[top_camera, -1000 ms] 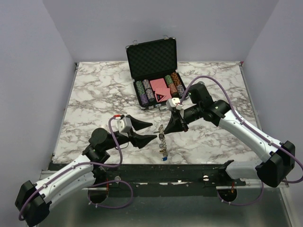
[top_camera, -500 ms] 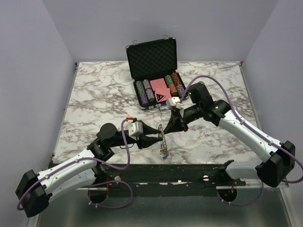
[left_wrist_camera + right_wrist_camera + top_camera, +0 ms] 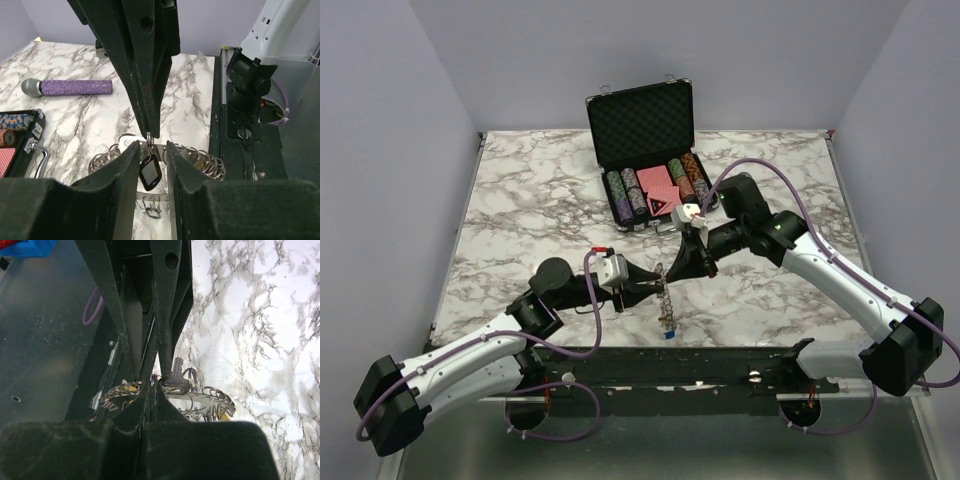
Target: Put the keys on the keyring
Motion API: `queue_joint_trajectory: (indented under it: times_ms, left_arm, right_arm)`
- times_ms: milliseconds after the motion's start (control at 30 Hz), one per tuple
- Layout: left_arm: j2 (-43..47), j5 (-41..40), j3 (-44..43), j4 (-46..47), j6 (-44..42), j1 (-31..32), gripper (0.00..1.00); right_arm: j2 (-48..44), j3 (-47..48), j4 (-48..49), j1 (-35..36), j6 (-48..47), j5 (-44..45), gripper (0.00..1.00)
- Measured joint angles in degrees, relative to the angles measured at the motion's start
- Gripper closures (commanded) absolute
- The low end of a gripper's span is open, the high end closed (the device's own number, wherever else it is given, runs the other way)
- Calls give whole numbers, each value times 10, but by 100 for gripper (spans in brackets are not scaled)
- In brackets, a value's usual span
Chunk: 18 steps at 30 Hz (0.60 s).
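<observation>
The keyring [image 3: 666, 300], a silver band fringed with small rings, hangs upright near the table's front edge. My right gripper [image 3: 667, 269] is shut on a small ring at its top [image 3: 150, 386]. A silver key [image 3: 173, 383] and yellow key heads [image 3: 131, 387] sit on the keyring [image 3: 212, 402]. My left gripper [image 3: 654, 287] is open, and in the left wrist view [image 3: 152, 148] its jaws straddle a hanging black-headed key [image 3: 150, 172] without visibly touching it. The right fingers [image 3: 145, 75] reach in from the right. A blue key [image 3: 669, 334] lies at the ring's low end.
An open black chip case [image 3: 645, 150] with chip rows and red cards stands at the back centre. A purple microphone [image 3: 75, 87] lies on the marble beyond the grippers. The table's black front rail [image 3: 720, 357] runs just below the keyring.
My left gripper has moved right from beside the keyring to it, and its fingers now straddle the black key. The right gripper has held the ring almost still.
</observation>
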<state>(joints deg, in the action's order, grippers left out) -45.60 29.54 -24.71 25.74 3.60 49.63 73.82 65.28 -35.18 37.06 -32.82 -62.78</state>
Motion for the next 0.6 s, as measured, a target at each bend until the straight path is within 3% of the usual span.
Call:
queue_joint_trajectory:
  times_ms: [333, 400, 500, 600]
  left_arm:
    - [-20, -10, 0, -3, -5, 0, 77]
    - [-22, -10, 0, -3, -6, 0, 82]
    - [-26, -10, -4, -7, -6, 0, 97]
    - [-27, -10, -11, -19, -6, 0, 100]
  right_arm:
    - [0, 0, 3, 0, 3, 0, 100]
    - [0, 0, 3, 0, 3, 0, 100]
    - [0, 0, 4, 0, 5, 0, 100]
    - [0, 0, 5, 0, 7, 0, 100]
